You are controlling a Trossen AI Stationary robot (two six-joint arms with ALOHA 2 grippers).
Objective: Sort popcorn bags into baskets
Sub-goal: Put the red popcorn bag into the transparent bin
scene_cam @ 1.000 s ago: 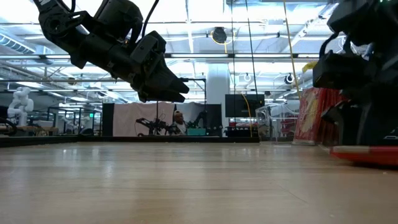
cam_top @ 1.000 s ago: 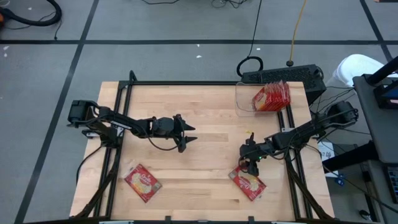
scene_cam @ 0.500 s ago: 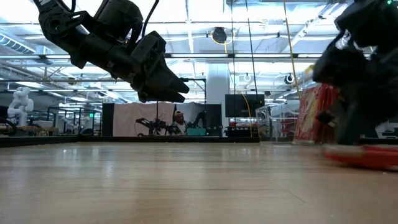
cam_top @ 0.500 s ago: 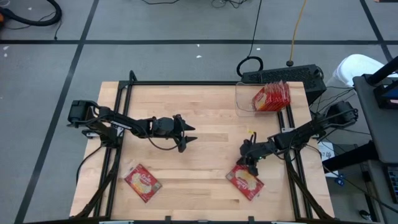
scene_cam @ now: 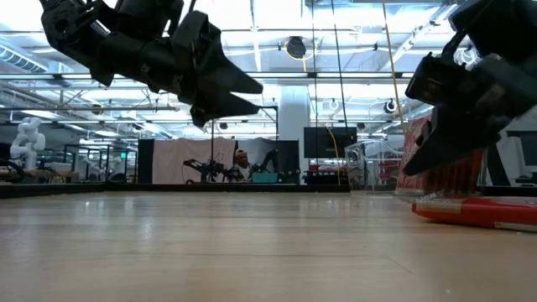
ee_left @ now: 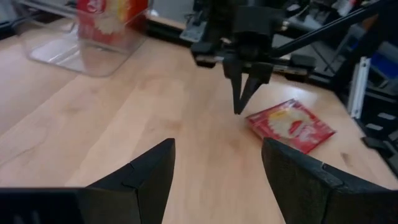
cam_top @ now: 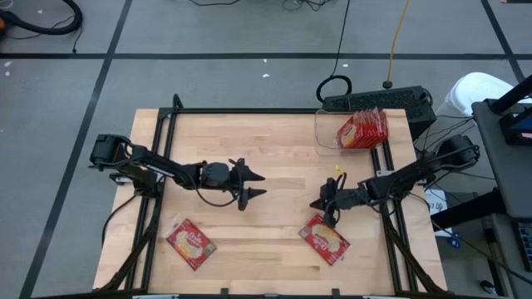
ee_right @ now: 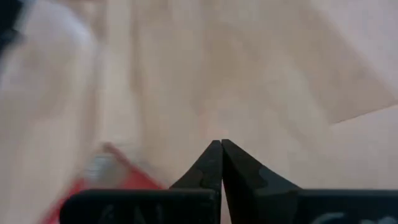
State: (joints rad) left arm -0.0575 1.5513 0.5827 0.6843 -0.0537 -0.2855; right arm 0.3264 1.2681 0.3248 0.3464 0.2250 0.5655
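Note:
A red popcorn bag (cam_top: 326, 239) lies flat on the table near the front right; it also shows in the left wrist view (ee_left: 290, 124) and the low view (scene_cam: 482, 210). My right gripper (cam_top: 316, 205) is shut and points down just beyond the bag's far left corner, tips (ee_left: 239, 107) a little above the wood. A second bag (cam_top: 191, 243) lies flat at the front left. My left gripper (cam_top: 263, 184) is open and empty above the table's middle. The clear bin (cam_top: 328, 133) at the far right holds several bags (cam_top: 363, 128) standing on edge.
A black metal frame (cam_top: 249, 110) runs around the tabletop. A black power strip (cam_top: 378, 100) with cables lies beyond the far right edge. Bare wood lies between the two grippers.
My right gripper, then partly open and low on the front right bag, has lifted off it and gone toward the table's left and far side. The bag has slid a little toward the table's left and still lies flat. My left gripper has gone slightly toward the right.

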